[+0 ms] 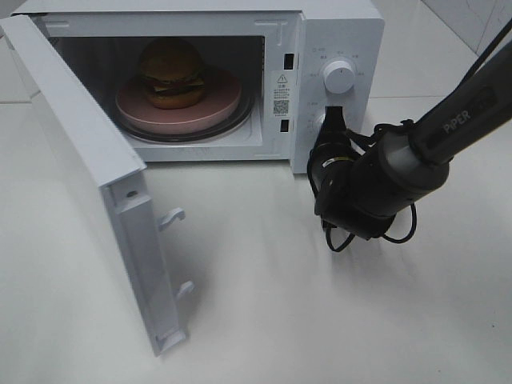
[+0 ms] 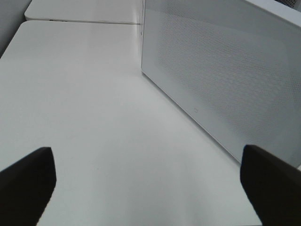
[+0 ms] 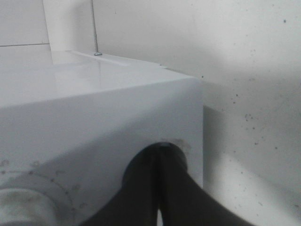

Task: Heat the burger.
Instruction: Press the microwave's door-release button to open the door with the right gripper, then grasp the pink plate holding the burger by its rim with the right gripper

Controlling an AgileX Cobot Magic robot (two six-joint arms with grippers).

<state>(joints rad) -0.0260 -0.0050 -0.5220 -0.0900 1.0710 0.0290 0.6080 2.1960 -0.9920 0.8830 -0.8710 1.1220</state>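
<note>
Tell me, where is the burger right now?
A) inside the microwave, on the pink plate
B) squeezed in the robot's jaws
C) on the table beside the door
A: the burger sits on the pink plate inside the microwave, and the door stands open.

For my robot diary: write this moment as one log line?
burger on plate in microwave | door open | right claw shut at control panel | left claw open, empty
</note>
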